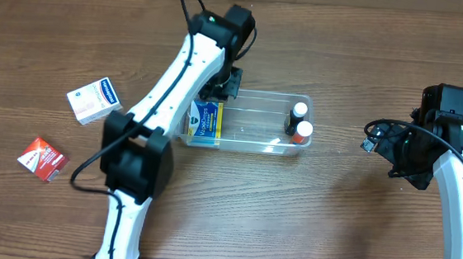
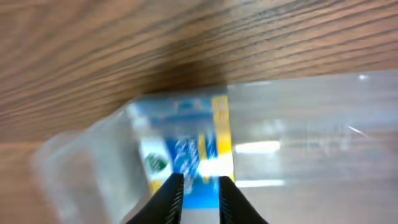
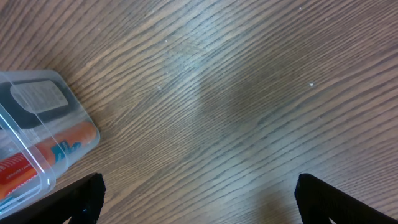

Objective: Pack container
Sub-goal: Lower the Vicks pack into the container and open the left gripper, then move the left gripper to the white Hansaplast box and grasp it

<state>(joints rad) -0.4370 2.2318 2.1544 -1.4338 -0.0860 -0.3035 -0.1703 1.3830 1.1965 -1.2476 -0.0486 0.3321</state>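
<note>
The clear plastic container lies at the table's middle. Its left end holds a blue and yellow box, and its right end holds two small bottles with white caps. My left gripper is above the container's left end. In the left wrist view its fingers are above the blue and yellow box inside the container. My right gripper is wide open and empty over bare wood, to the right of the container's corner.
A white and blue box and a red box lie on the wood table at the left, apart from the container. An orange-labelled bottle shows through the container wall in the right wrist view.
</note>
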